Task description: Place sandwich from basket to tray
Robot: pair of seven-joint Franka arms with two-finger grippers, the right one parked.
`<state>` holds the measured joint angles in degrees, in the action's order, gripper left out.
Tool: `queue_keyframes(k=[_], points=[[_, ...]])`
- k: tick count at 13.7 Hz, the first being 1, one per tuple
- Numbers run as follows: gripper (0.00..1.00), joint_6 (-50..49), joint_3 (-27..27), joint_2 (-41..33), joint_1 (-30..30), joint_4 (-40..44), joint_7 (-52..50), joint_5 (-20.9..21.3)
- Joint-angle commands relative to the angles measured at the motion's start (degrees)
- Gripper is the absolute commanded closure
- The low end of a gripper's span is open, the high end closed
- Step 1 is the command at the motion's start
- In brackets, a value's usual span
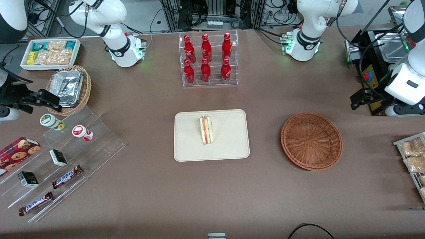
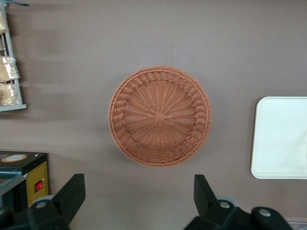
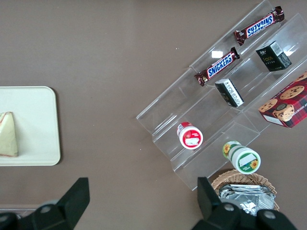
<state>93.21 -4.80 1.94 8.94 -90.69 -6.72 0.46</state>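
Observation:
The sandwich (image 1: pixel 206 129) lies on the cream tray (image 1: pixel 229 146) at the middle of the table, its red and green filling stripe facing up. The right wrist view also catches the sandwich (image 3: pixel 8 134) on the tray (image 3: pixel 33 120). The reddish-brown wicker basket (image 1: pixel 311 141) stands beside the tray toward the working arm's end, and it is empty. My gripper (image 1: pixel 360 99) hangs in the air above the table, farther from the front camera than the basket. In the left wrist view the gripper (image 2: pixel 139 187) is open with nothing between its fingers, looking down on the basket (image 2: pixel 159 116) and a corner of the tray (image 2: pixel 280 139).
A clear rack of red bottles (image 1: pixel 209 59) stands farther back than the tray. A black control box (image 1: pixel 372 76) and a rack of snack packets (image 1: pixel 413 159) sit at the working arm's end. At the parked arm's end are a stepped acrylic display (image 1: pixel 66 156), a tan foil-container basket (image 1: pixel 86 93) and a white snack box (image 1: pixel 49 53).

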Motion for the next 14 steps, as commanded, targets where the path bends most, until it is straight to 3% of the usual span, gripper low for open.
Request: queue_keyframes(k=[1,8,10,14], points=[[0.00,-0.92,-0.48,0.00,0.03,1.92,1.10,-1.16],[0.00,-3.39,0.13,-0.63,-1.71,1.83,1.45,-1.25],[0.00,-3.30,8.09,-0.53,-8.56,2.79,1.36,-1.16],[0.00,-4.87,8.05,-1.76,-8.76,2.45,1.36,-0.64]])
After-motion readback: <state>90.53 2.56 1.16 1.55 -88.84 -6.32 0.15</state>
